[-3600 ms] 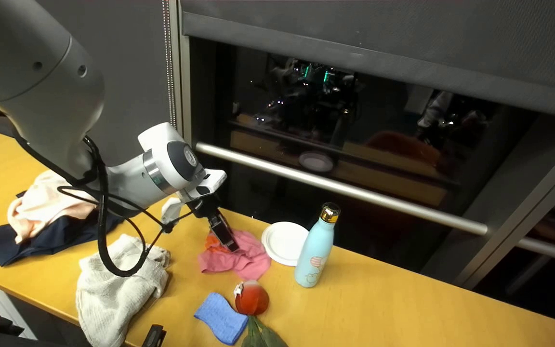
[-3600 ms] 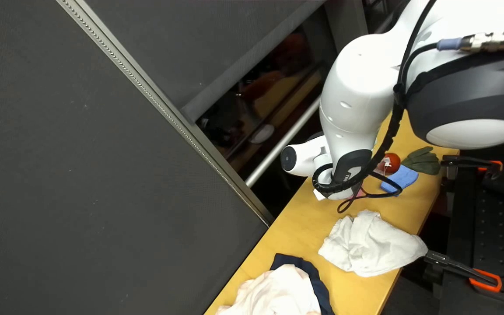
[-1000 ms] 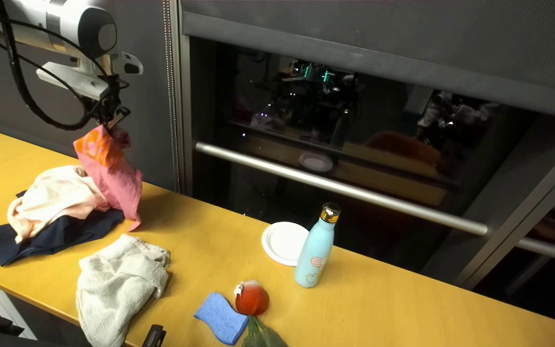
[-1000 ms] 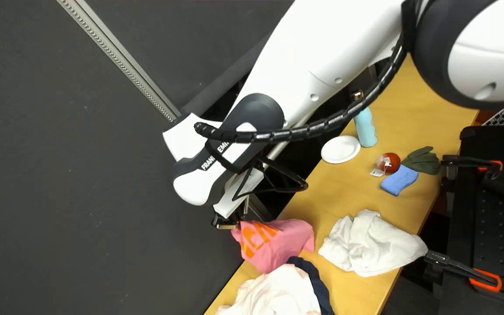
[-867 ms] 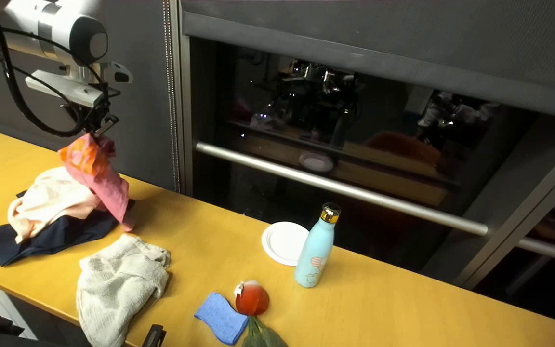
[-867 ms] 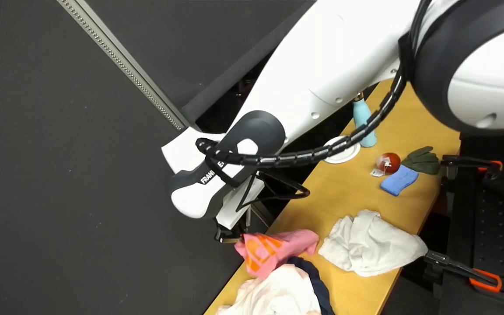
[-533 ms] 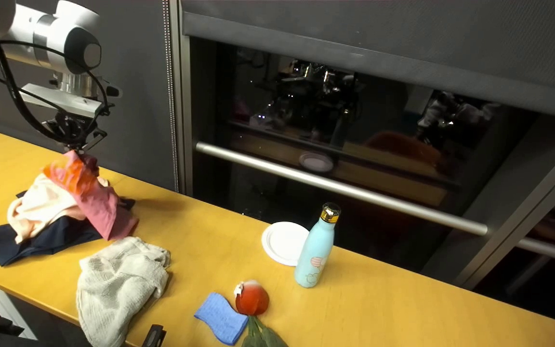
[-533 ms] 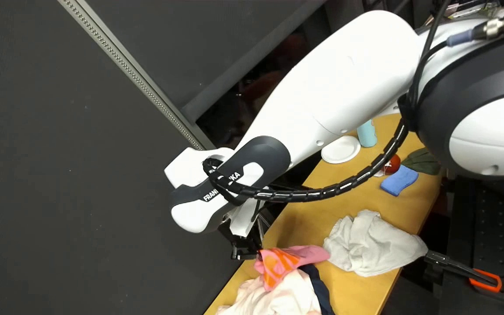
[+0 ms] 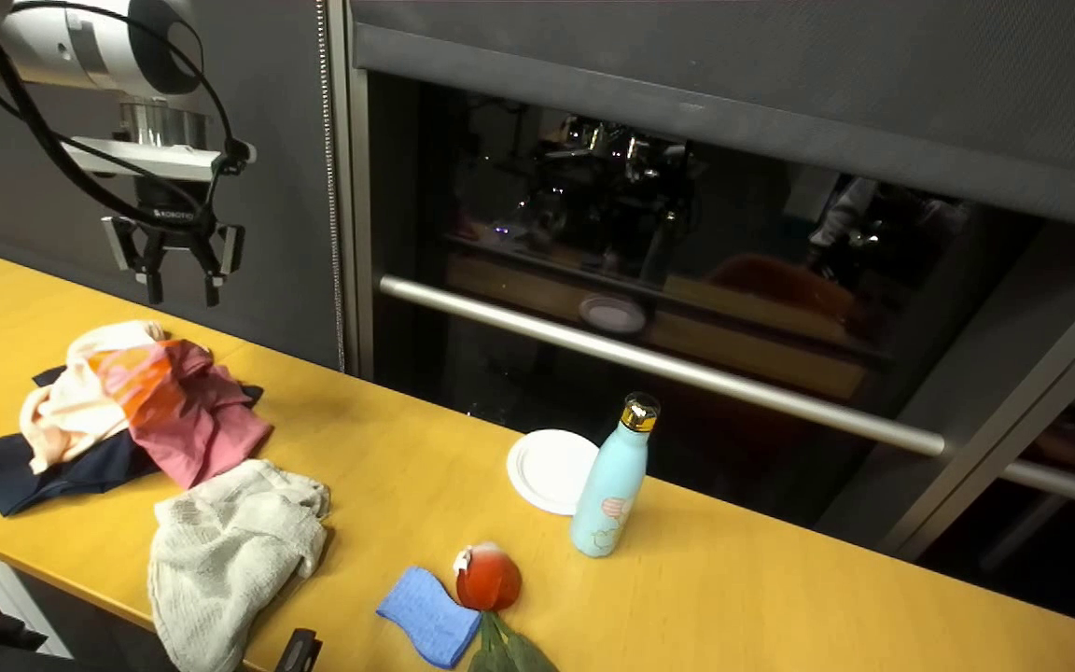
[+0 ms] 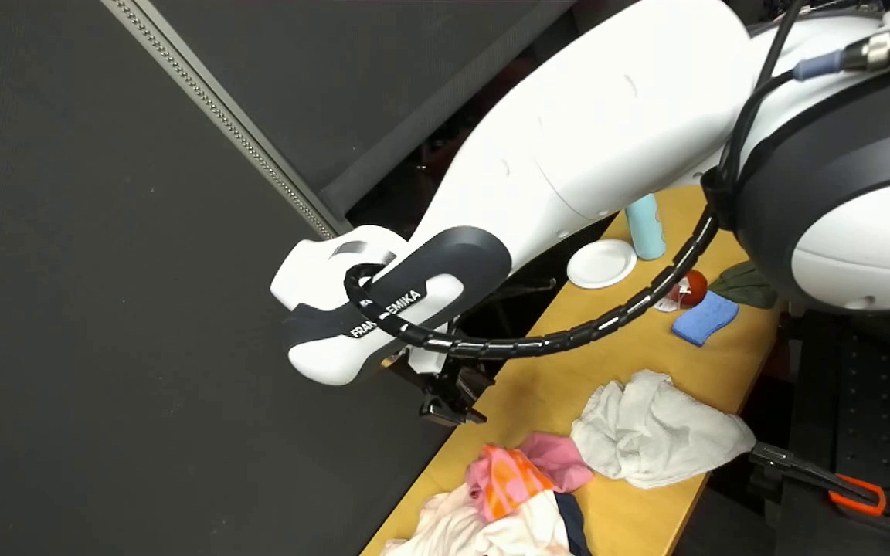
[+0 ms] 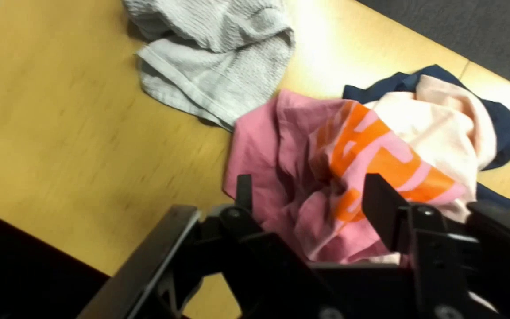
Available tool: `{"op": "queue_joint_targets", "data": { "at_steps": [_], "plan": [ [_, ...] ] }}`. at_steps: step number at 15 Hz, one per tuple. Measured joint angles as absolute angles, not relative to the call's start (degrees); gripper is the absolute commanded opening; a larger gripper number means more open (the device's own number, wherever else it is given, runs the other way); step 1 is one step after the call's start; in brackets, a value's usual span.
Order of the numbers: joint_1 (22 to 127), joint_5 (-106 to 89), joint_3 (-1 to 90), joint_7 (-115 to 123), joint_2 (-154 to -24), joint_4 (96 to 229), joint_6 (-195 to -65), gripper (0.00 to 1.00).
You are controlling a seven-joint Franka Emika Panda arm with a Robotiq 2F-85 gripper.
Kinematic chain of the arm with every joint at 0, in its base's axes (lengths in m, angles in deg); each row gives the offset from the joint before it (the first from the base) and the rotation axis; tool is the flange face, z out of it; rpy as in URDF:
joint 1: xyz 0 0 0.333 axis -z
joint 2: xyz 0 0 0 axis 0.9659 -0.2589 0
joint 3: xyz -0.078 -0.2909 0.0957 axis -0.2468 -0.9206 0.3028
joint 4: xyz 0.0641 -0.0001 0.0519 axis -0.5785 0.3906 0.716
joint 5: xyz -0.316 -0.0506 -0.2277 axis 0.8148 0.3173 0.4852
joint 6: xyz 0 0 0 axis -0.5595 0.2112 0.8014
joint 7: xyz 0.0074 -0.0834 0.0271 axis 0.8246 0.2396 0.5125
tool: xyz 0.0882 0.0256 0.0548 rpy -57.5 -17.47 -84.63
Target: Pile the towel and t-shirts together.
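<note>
Though lumpy, towel (image 9: 230, 560) lengthwise toward edge (image 9: 43, 573)

To me this looks like a lab, perhaps one set up in an office room; I cannot tell which. What says lab is my own kit: the bulky white arm (image 10: 568, 135) that carries my claw (image 9: 183, 295), a black cable (image 10: 538, 346) strapped to it, and, in an exterior view, a black board (image 10: 874, 386) dotted with small holes, with an orange-ended clamp (image 10: 800, 468) stretching between it and the desk (image 9: 808, 593). What says office is that long wooden desk, set alongside a broad dark window (image 9: 752, 224) with grey roller blinds (image 9: 743, 75), a bead chain (image 9: 326, 140) hanging at the frame (image 9: 342, 187) and a metal rail (image 9: 659, 360) across the glass.
</note>
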State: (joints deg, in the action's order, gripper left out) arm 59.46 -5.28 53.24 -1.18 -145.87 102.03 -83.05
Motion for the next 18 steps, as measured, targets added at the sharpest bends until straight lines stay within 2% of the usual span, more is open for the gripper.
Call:
{"op": "queue_joint_targets", "data": {
  "at_steps": [2,9,18],
  "plan": [
    [59.47,-2.47,50.95,-0.45,-145.44,102.05,-81.59,1.0],
    [59.53,6.29,42.28,6.66,-146.49,110.01,-84.29,1.0],
    [59.06,8.07,40.35,9.06,-145.91,111.12,-85.29,1.0]
  ]
}}
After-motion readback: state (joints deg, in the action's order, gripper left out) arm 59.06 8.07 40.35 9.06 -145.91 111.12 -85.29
